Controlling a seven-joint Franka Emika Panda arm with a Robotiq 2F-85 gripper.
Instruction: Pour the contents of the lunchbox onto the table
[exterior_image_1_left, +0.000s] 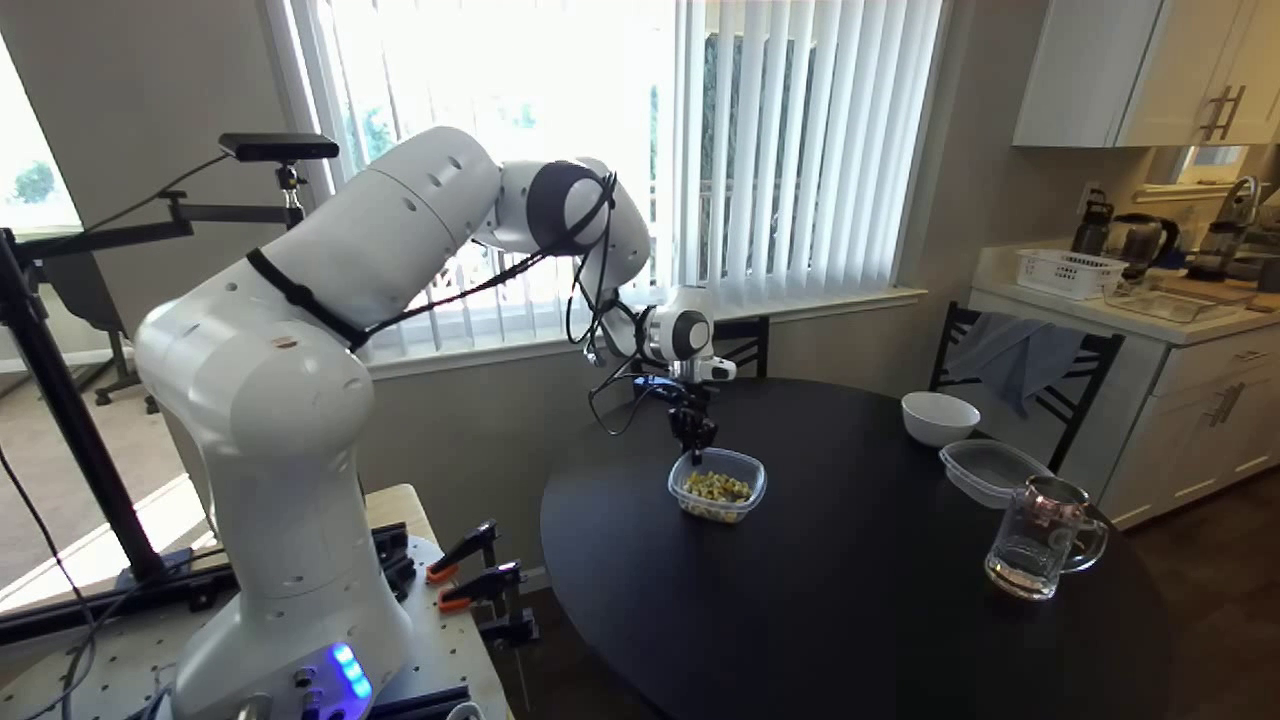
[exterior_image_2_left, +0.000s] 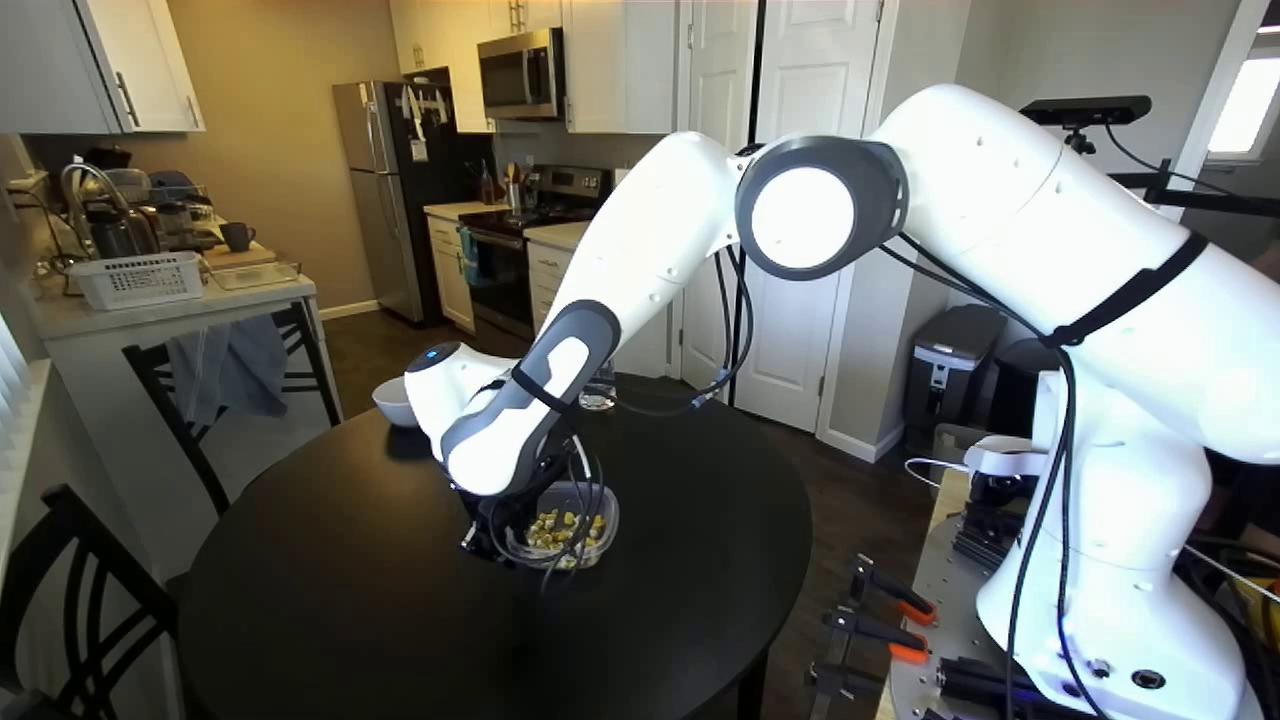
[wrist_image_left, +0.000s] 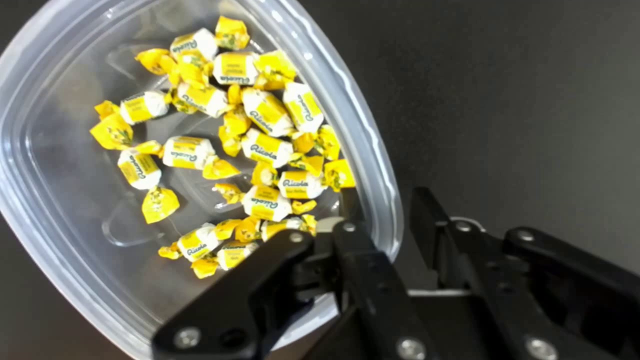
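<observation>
With tool (wrist_image_left: 387, 205) spread astride the rim of the box (wrist_image_left: 367, 145), seemingly ready to pinch it.

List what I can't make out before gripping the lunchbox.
Wrist view: upper end of the lunchbox, cut off by the top edge; its lower right, behind the tool.
In an exterior view: much of the glass mug, behind the arm.
In an exterior view: print on the candies, too small.

Blown-out window (exterior_image_1_left: 620, 80), strong daylight, sunlit pale floor (exterior_image_1_left: 168, 507)
</observation>
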